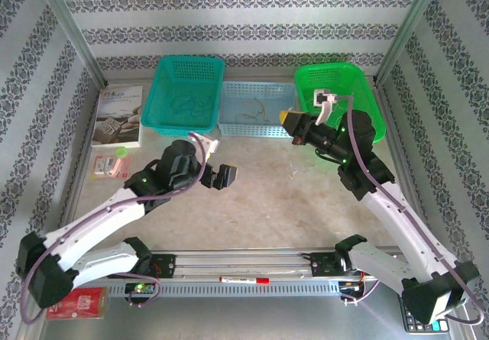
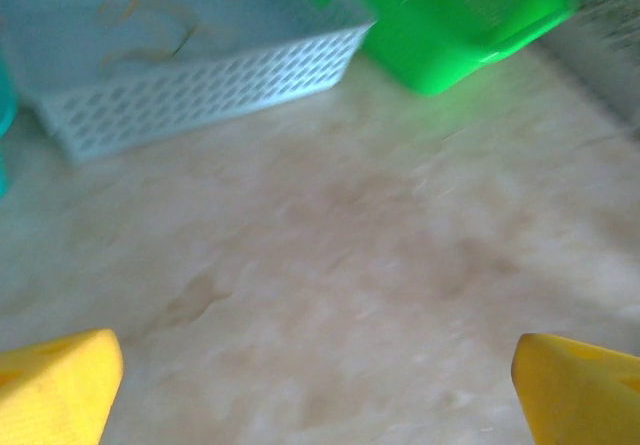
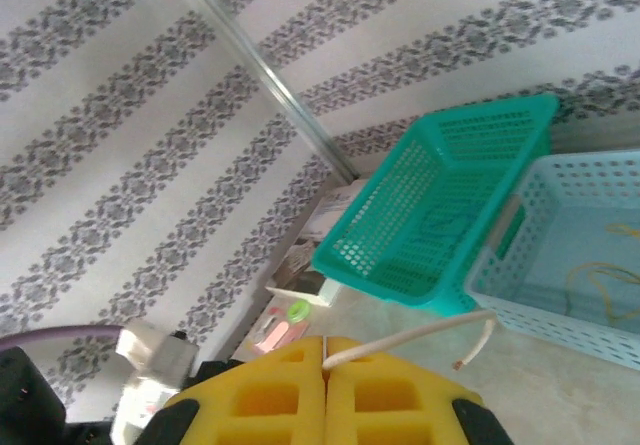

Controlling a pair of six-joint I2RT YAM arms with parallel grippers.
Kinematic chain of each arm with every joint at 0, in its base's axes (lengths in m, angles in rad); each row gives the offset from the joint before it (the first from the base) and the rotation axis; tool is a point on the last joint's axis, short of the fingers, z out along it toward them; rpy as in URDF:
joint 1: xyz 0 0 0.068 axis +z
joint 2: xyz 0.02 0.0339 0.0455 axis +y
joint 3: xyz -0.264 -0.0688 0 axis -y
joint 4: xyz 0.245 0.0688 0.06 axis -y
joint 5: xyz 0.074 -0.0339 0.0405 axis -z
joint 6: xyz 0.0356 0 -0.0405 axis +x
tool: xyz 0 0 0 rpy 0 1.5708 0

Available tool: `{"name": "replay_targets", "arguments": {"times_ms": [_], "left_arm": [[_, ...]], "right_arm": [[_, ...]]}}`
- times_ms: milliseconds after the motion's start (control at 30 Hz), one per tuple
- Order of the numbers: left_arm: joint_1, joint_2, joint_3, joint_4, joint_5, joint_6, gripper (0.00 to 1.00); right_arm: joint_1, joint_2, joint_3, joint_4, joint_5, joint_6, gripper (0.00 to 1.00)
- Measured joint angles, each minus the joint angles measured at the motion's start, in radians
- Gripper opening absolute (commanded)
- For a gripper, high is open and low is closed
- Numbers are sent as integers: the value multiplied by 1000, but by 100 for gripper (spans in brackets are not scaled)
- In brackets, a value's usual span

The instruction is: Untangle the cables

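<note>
Right claw (image 3: 325,365) is clamped on a whitish cable (image 3: 405,338) just right of the pale blue basket (image 1: 244,131), probably to hold it apart from the rest. Left claw (image 2: 320,395) is spread wide over bare table (image 2: 350,265) in front of that basket, gripping nothing. Yellowish cable (image 1: 252,111) sits inside it. Book (image 1: 118,114) off to its left, print too small to read.

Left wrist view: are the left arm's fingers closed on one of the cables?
No, the left fingers stand wide apart above the table, with nothing held between them.
</note>
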Motion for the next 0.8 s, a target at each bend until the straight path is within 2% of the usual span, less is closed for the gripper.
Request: {"name": "replay_targets", "arguments": {"times_ms": [233,467,700,767,800], "left_arm": [[0,-38,-6,195,225,4,100],[0,37,16,330,359,-17,93],[0,108,16,459,407,-64,70],[0,119,4,504,410,-81,57],[0,126,-5,529,412,-92,46]], "right_arm": [[130,44,78,-8,10,-12,0],[283,121,181,-27,42,-50,0],[386,200,315,-52,64,-77,0],[395,212,355,-53,64,-75,0],[395,215,374,-52,64,-74,0]]}}
